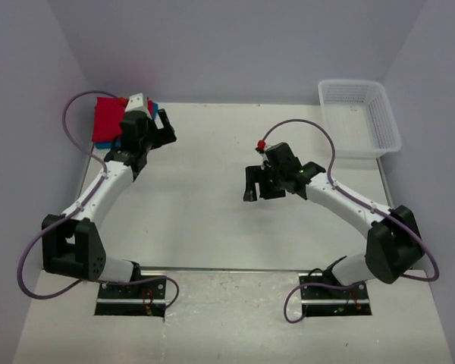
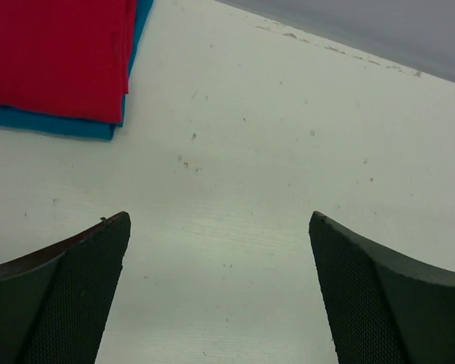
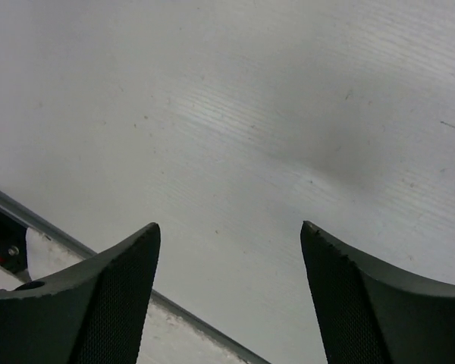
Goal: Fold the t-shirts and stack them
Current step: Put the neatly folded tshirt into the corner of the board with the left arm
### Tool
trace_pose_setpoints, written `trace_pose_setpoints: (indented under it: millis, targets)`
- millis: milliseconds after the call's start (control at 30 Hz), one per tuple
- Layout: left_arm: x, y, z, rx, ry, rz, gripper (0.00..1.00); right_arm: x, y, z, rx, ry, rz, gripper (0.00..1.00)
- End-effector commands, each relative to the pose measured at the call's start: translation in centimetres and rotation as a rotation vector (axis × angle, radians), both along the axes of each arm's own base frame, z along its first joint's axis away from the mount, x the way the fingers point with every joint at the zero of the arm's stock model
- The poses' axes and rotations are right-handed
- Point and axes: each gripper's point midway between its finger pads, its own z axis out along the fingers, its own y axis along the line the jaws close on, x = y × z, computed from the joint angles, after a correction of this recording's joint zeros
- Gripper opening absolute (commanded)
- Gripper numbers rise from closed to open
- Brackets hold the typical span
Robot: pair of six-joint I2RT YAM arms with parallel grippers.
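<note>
The red t-shirt (image 1: pixel 106 120) lies folded at the table's far left corner, on top of the folded teal-blue t-shirt (image 1: pixel 154 108), whose edge peeks out beside it. In the left wrist view the red t-shirt (image 2: pixel 57 57) covers the teal-blue t-shirt (image 2: pixel 53 123) except for a strip along its near and right edges. My left gripper (image 1: pixel 164 126) (image 2: pixel 220 220) hovers just right of the stack, open and holding nothing. My right gripper (image 1: pixel 259 186) (image 3: pixel 229 226) is open over bare table near the middle, also holding nothing.
A white mesh basket (image 1: pixel 360 117) stands at the far right corner. The side walls close in on the table's left and right edges. A metal strip (image 3: pixel 98 262) along the table's near edge shows in the right wrist view.
</note>
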Motion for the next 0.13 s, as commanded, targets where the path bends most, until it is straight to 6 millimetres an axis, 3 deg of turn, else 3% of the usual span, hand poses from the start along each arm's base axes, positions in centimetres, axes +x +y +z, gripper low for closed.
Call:
trace_pose_setpoints:
  millis: [0, 33, 100]
  targets:
    - [-1.4, -1.3, 2.8, -0.085, -0.102, -0.037, 1.00, 1.4, 0.2, 2.9, 0.039, -0.137, -0.006, 0.76]
    - [-2.3, -1.5, 3.9, -0.093, -0.129, -0.042, 1.00, 1.3, 0.3, 3.2, 0.049, -0.143, -0.001, 0.76]
    - [-3.5, -2.0, 3.4, -0.092, -0.125, -0.026, 1.00, 1.5, 0.2, 4.1, 0.062, -0.170, -0.013, 0.76]
